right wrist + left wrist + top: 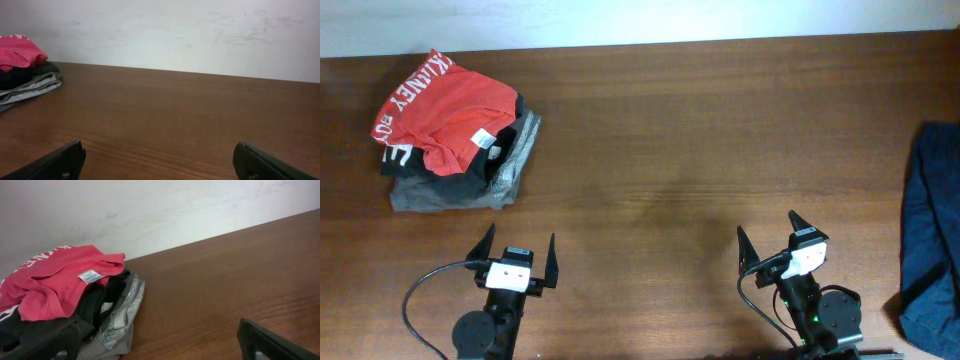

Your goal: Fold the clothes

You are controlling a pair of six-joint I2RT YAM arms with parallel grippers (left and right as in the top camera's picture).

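The dark navy-blue garment [932, 235] lies crumpled at the table's right edge in the overhead view, partly cut off by the frame. It does not show in either wrist view. My left gripper [517, 246] is open and empty near the front edge, left of centre; its fingers frame part of the clothes pile and bare wood in the left wrist view [160, 342]. My right gripper [767, 232] is open and empty near the front edge, well left of the navy garment, and its fingers frame bare wood in the right wrist view [159, 161].
A pile of folded clothes sits at the back left: a red garment with white lettering [442, 110] on top of black cloth and a grey folded garment [510, 170]. The pile also shows in the left wrist view [60, 287] and the right wrist view [22, 70]. A white wall runs behind the table.
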